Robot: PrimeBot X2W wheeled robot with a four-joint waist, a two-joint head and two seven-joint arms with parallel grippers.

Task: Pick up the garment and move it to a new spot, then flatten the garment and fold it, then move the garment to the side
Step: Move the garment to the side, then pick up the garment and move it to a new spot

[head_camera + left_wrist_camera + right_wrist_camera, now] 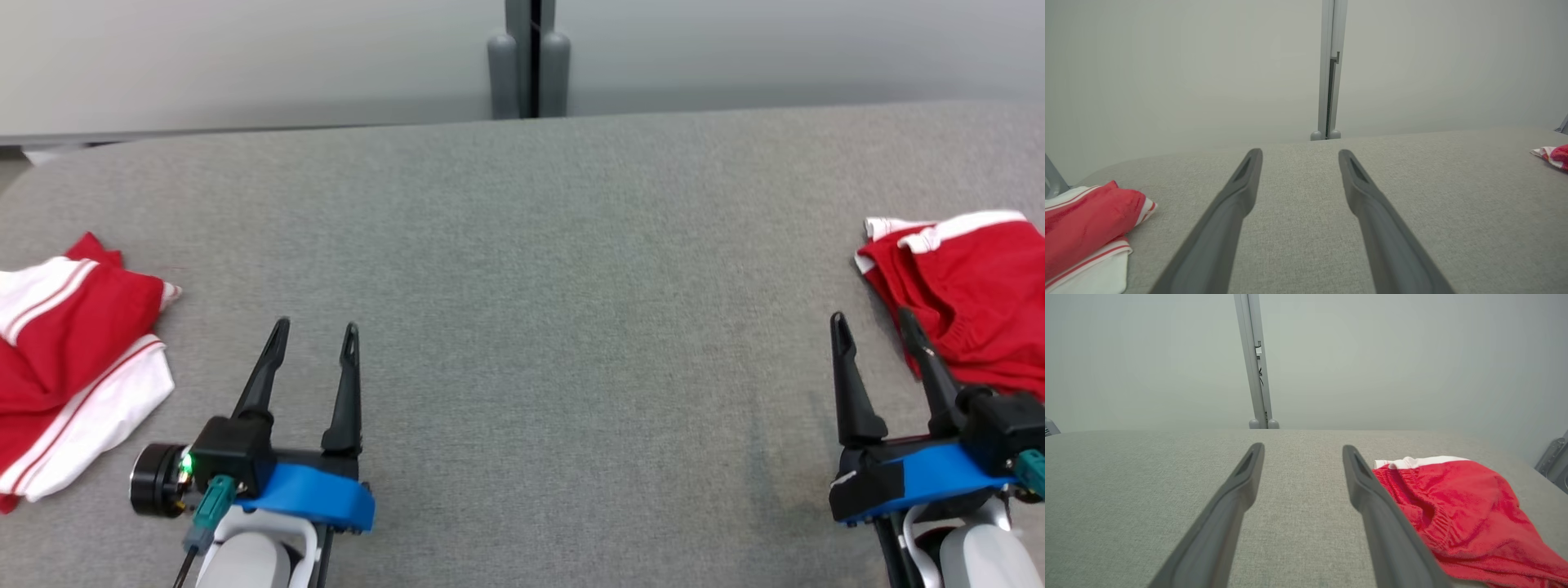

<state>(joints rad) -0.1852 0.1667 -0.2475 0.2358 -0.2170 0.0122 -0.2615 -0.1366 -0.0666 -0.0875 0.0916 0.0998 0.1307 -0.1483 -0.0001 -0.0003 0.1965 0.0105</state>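
Now your jaws stand spread and empty: left gripper (317,325) near the crumpled garment (73,367), right gripper (870,316) just beside the folded garment (971,286) on the surface (522,327).

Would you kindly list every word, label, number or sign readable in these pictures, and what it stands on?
None. No readable text stands on the crumpled red-and-white garment, the folded red garment, the grey table, the left gripper or the right gripper.

Our left hand (315,328) and right hand (872,320) hover low with fingers spread apart, empty, pointing forward.
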